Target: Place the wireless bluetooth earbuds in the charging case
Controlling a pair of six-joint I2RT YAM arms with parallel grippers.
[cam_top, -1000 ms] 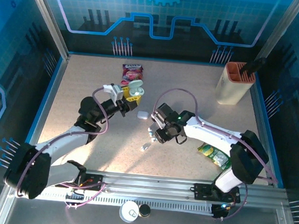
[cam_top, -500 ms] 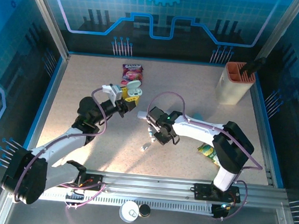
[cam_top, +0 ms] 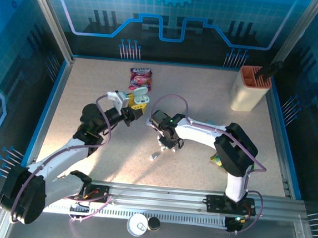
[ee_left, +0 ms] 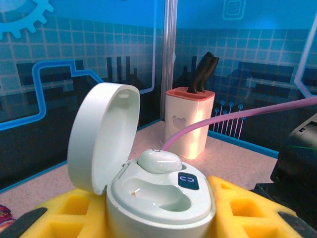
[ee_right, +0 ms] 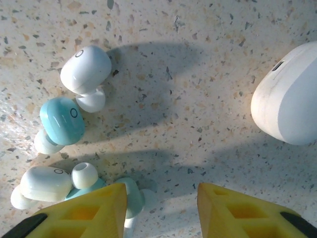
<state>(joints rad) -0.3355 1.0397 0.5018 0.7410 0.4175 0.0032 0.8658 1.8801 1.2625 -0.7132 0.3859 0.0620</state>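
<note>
Left jaws clamp the open charging case (ee_left: 161, 198); right jaws hang parted over a pale-blue earbud (ee_right: 132, 197), bottom of frame, contact unclear. Centre it before closing.

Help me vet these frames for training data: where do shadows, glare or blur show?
Top view: warm light pools on the table's near half. Left wrist: the open case is sharp, its seated earbud glints, the holder behind is softer. Right wrist: loose earbuds cast soft shadows rightward; the closed case looks evenly exposed.
</note>
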